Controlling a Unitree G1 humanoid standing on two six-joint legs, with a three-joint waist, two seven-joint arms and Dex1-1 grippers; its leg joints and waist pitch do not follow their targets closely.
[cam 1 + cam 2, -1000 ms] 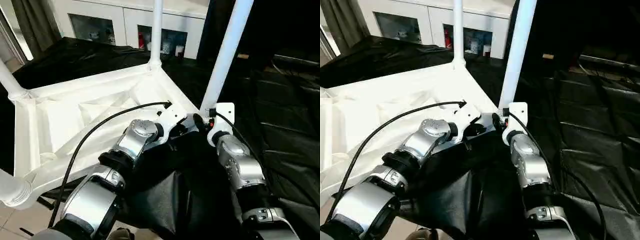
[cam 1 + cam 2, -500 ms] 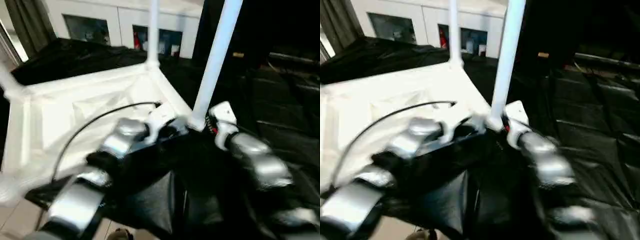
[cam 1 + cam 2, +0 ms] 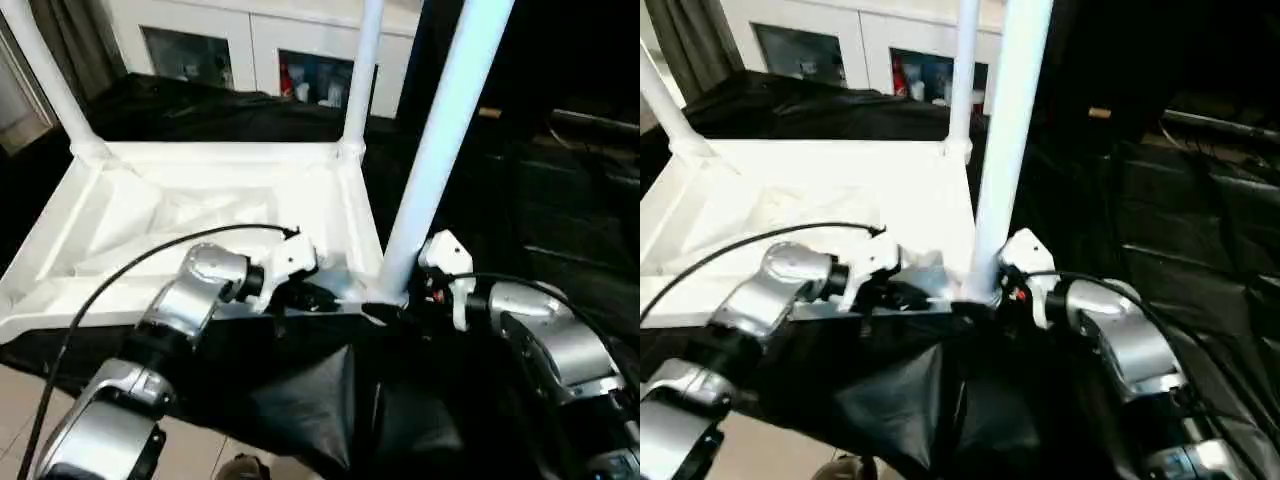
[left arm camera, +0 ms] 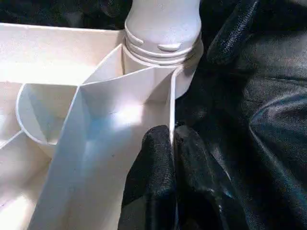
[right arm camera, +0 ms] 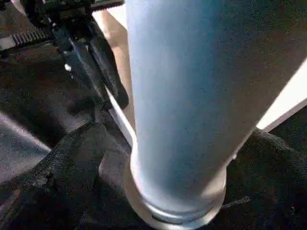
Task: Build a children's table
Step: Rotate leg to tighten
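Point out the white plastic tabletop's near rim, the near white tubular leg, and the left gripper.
white plastic tabletop (image 4: 144,91), left wrist view, near rim.
near white tubular leg (image 3: 440,140), left eye view, mid-shaft.
left gripper (image 4: 171,143), left wrist view, between fingertips.

White tabletop (image 3: 210,215) lies underside-up on black cloth, legs (image 3: 440,150) upright.

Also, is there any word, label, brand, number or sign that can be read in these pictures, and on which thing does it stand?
No readable text anywhere.
Tabletop and legs: plain white, no marking.
Items behind the cabinet's glass doors: too small and blurred to read.
Left pincer and right forearm: no label to read.
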